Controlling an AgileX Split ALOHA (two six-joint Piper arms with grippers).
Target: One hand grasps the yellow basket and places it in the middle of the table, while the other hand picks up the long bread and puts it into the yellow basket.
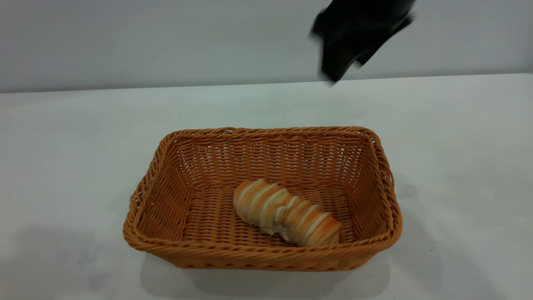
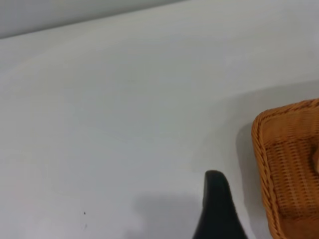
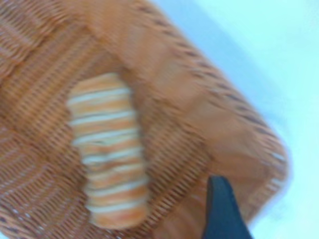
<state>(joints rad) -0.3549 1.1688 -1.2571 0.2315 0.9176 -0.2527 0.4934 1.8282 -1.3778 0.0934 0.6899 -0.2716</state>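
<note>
Long bread (image 1: pixel 287 211) lying diagonal inside the yellow basket (image 1: pixel 266 250), mid bench (image 1: pixel 62 166). Right claw (image 1: pixel 354 37) up above the far corner, blurry.

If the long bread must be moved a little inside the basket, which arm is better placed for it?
Probably the right. The right gripper is raised above the table behind the yellow basket, and its wrist view looks onto the long bread. The left gripper is beside the basket, over bare table.

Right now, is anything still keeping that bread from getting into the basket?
No. The long bread already lies on the floor of the yellow basket, with nothing on top of it. The right claw is above the table behind the basket, clear of both.
</note>
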